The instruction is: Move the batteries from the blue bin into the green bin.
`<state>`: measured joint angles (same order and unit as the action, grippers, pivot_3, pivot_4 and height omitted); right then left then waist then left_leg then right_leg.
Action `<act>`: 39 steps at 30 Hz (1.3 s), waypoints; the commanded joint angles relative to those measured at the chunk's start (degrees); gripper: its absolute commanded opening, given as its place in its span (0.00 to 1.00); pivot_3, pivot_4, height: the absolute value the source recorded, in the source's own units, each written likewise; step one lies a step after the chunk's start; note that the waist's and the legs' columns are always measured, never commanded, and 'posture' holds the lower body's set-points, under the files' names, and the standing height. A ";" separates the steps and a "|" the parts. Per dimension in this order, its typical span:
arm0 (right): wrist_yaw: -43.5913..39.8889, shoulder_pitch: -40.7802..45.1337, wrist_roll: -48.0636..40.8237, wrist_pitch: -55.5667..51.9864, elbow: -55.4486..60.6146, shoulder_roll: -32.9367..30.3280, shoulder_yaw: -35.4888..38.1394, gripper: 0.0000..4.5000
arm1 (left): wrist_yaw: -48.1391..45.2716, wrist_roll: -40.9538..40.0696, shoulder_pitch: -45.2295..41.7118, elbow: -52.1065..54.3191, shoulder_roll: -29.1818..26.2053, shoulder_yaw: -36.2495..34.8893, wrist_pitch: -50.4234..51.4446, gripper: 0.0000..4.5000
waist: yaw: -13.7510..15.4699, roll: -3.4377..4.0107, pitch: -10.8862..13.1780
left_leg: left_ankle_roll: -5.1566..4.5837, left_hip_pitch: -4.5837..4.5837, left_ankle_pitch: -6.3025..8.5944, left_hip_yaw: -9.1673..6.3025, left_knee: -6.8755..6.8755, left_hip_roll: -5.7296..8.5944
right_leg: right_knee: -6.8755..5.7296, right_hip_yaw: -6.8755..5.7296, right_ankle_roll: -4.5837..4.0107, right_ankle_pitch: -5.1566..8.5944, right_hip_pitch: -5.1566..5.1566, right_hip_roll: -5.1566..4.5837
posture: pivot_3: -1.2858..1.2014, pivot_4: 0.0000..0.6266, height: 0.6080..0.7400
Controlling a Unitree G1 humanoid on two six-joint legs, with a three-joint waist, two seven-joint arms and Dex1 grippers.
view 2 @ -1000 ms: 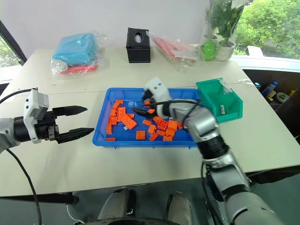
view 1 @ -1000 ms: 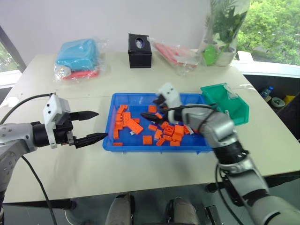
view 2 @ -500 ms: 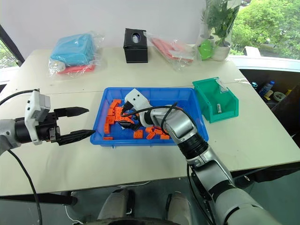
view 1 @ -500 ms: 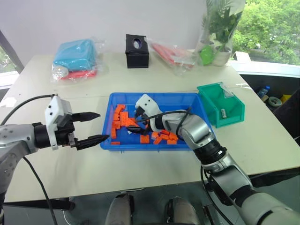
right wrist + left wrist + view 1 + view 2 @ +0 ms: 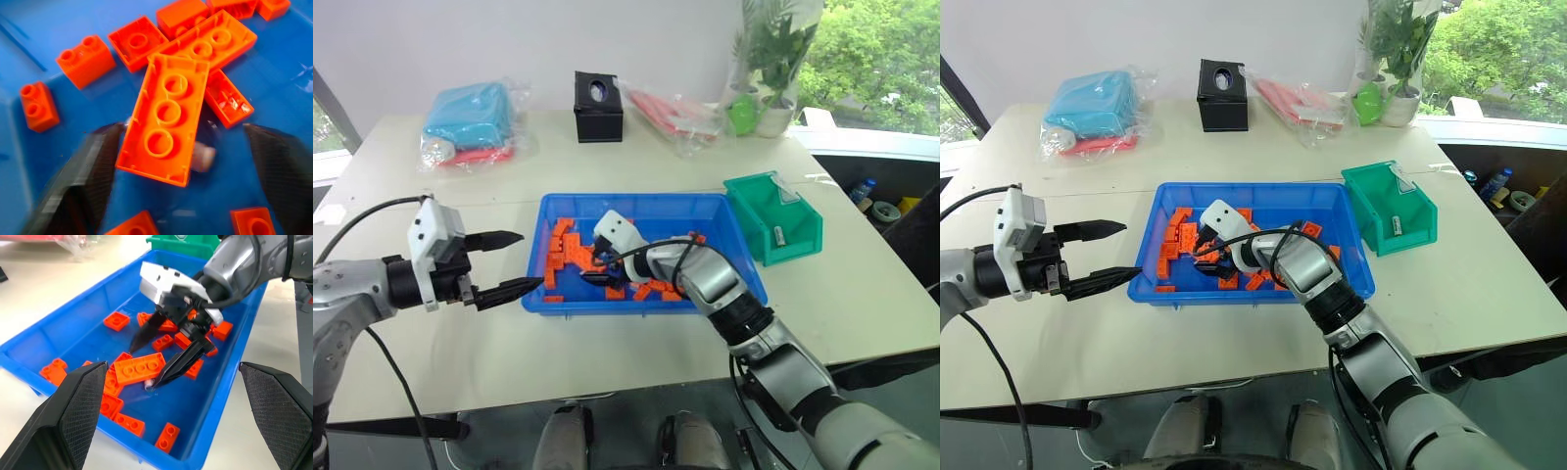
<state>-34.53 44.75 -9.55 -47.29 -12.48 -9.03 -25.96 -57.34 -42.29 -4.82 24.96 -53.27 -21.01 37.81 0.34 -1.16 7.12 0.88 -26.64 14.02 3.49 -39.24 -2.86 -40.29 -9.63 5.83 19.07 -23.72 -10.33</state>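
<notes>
Right gripper down inside the blue bin, jaws spread and straddling a long orange brick. Nothing pinched yet. One fingertip planted beside a small silvery battery lying on the bin floor, half tucked under that brick; same battery peeking out past the brick's edge in the right wrist view. Judged aim: close on the battery, though the brick lies between the jaws and over it, so a grab here risks taking the brick instead or squeezing both.

Around it, more orange bricks scattered and heaped across the near-left half of the bin, likely hiding further batteries; none other plainly visible.

Left gripper parked just outside the bin's left wall, jaws wide apart, holding nothing, pointing toward the bin — apparently waiting clear of the working arm.

Green bin standing just right of the blue bin, cut-away front facing it for easy dropping, with one battery already lying inside.

Farther back on the table: black box, wrapped light-blue bundle, potted plant. None involved.
</notes>
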 commanded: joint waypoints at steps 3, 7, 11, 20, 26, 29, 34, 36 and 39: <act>-0.71 0.27 0.12 1.21 1.17 0.78 2.18 0.27 | 0.21 -0.34 -1.08 0.72 0.24 -0.01 -1.06 1.00 | -0.02 0.00 0.00 | 0.01 0.00 0.00 0.01 0.00 -0.01 | 0.00 0.00 0.02 -0.02 -0.01 0.00 | 0.52 0.24 0.17; -0.83 1.48 0.14 1.96 0.05 1.39 3.58 0.27 | 0.34 -0.11 -1.72 0.35 0.42 0.52 -1.10 1.00 | 0.04 0.00 0.00 | 0.01 0.00 -0.01 0.03 0.00 -0.01 | 0.00 0.00 0.03 -0.03 -0.01 0.00 | 0.52 0.24 0.17; -0.86 3.70 0.80 3.88 -2.63 2.37 4.67 0.27 | 0.46 0.01 -2.67 -0.11 0.41 1.07 -1.07 1.00 | 0.01 0.00 0.00 | 0.02 0.00 -0.01 0.06 0.00 -0.01 | 0.00 0.00 0.02 -0.03 -0.01 0.01 | 0.52 0.24 0.17; -4.22 9.21 1.89 12.92 -9.18 3.78 5.61 0.27 | 0.80 0.35 -4.16 -0.66 0.72 2.37 -1.25 1.00 | -0.13 -0.04 -0.02 | 0.01 -0.09 -0.04 0.21 -0.01 -0.03 | -0.12 0.04 0.04 -0.05 -0.21 -0.01 | 0.52 0.24 0.17; -5.51 13.01 5.01 20.05 -19.73 6.19 5.33 0.27 | 1.32 0.81 -5.87 -1.23 1.69 4.00 -1.40 1.00 | -0.28 -0.33 -0.20 | -0.11 -0.20 -0.13 0.57 -0.07 -0.07 | -0.81 0.07 0.05 -0.06 -0.73 -0.23 | 0.52 0.24 0.17; -7.35 11.63 5.61 18.79 -15.99 2.92 5.76 0.61 | 1.37 0.81 -6.41 -1.46 1.87 4.58 -1.59 1.00 | -0.13 -0.39 -0.24 | -0.11 -0.40 -0.14 0.58 -0.21 -0.09 | -0.86 0.07 0.05 -0.06 -0.89 -0.23 | 0.52 0.24 0.17; -10.49 6.65 4.57 12.15 -5.17 -4.06 6.48 0.71 | 1.36 0.46 -6.60 -1.21 2.02 4.78 -1.54 1.00 | 0.09 -0.42 -0.26 | -0.09 -0.69 -0.11 0.54 -0.61 -0.10 | -0.84 0.07 0.02 -0.05 -0.96 -0.23 | 0.52 0.24 0.17; -11.92 3.92 4.01 8.66 0.47 -6.44 6.01 0.71 | 1.22 0.46 -6.66 -1.22 2.06 4.99 -1.59 1.00 | 0.08 -0.43 -0.27 | -0.08 -0.69 -0.10 0.55 -0.65 -0.10 | -0.82 0.07 0.02 -0.05 -0.94 -0.25 | 0.52 0.24 0.17; -12.92 1.41 3.31 4.98 6.11 -7.83 5.33 0.71 | 1.07 0.60 -6.99 -1.55 2.10 5.40 -1.74 1.00 | -0.04 -0.43 -0.27 | -0.04 -0.69 -0.07 0.54 -0.65 -0.11 | -0.83 0.07 0.02 -0.05 -0.94 -0.24 | 0.52 0.24 0.17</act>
<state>-46.65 45.59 -5.07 -40.82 -11.13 -16.79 -20.89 -56.16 -41.69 -10.63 22.79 -51.14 -15.17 37.04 0.30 -1.59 6.85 0.82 -27.32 13.94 4.03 -39.89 -2.99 -41.14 -9.56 5.86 19.01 -24.67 -10.56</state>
